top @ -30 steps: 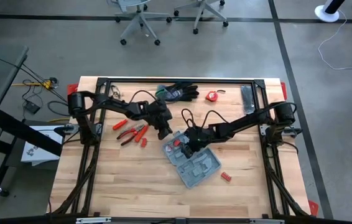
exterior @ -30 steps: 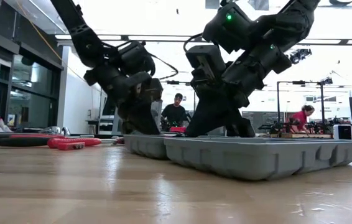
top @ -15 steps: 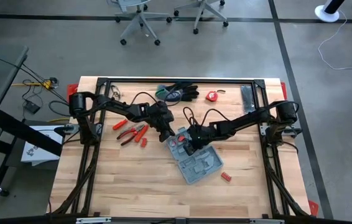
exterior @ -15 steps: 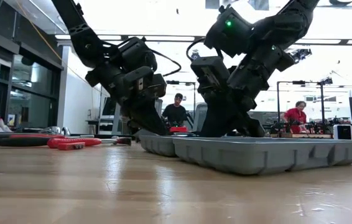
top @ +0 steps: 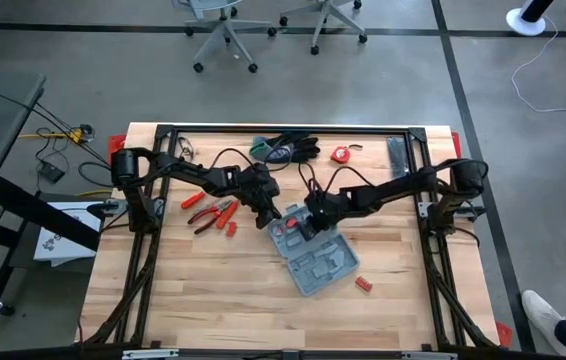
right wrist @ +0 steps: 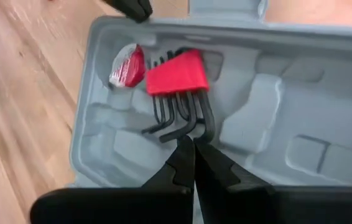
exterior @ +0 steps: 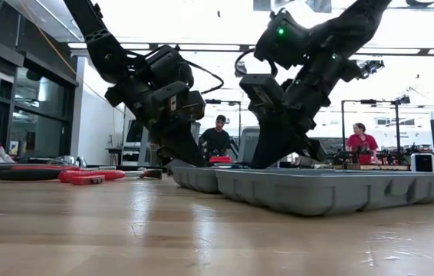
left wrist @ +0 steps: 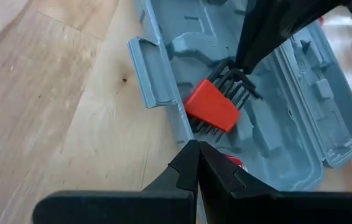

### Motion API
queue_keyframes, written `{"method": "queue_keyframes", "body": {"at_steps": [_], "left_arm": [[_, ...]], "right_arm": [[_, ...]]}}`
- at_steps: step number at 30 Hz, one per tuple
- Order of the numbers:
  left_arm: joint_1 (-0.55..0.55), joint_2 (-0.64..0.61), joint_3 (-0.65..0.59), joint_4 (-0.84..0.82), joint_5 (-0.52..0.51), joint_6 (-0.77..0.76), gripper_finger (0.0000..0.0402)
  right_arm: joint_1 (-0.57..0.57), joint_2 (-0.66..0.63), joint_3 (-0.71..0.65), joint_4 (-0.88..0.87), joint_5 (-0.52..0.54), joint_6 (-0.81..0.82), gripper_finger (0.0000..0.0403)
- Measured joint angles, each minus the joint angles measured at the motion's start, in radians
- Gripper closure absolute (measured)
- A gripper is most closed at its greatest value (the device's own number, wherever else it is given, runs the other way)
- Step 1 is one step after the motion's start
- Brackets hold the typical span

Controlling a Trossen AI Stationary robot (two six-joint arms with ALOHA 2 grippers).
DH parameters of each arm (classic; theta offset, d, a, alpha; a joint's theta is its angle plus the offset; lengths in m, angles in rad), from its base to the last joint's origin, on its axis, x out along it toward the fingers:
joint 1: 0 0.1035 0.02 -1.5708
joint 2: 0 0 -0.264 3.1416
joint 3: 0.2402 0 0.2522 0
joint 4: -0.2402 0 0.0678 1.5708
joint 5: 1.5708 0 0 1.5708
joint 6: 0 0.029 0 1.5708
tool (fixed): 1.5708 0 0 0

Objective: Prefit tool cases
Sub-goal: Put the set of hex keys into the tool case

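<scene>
While pliers [top: 211,213] wait left on the bench [top: 203,290], the open tool case [top: 311,258] holds a red hex-key set [left wrist: 212,107]; both end effectors [left wrist: 196,163] [right wrist: 189,157] closed, empty.

Case [top: 315,262]: one, lying open.
Red hex-key set [right wrist: 177,71] in case: one.
Small red-and-silver item [right wrist: 126,67] beside it: one.
Arms: two. Grippers: two, left gripper [left wrist: 193,146] and right gripper [right wrist: 188,142].
Red-handled pliers [top: 203,201]: one.
Small red blocks [top: 230,228]: two, well apart, second one near case.
Red tape measure [top: 340,154]: one.
Dark bar [top: 396,153]: one.
Gloves [top: 288,148]: bunched in a heap, count not readable.
Chairs [top: 225,25] beyond table: two.
People [exterior: 217,138] in room behind: two.
Shoe [top: 540,308] at floor edge: one.
</scene>
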Motion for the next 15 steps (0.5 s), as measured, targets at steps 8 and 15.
{"method": "queue_keyframes", "body": {"at_steps": [8, 15], "left_arm": [[-0.020, 0.035, 0.003, 0.022, 0.012, -0.018, 0.0401], [-0.043, 0.042, 0.002, 0.049, 0.013, -0.026, 0.0401]], "right_arm": [[-0.059, 0.000, 0.000, 0.000, -0.024, -0.050, 0.0403], [-0.091, 0.002, 0.002, 0.041, -0.040, -0.078, 0.0403]]}}
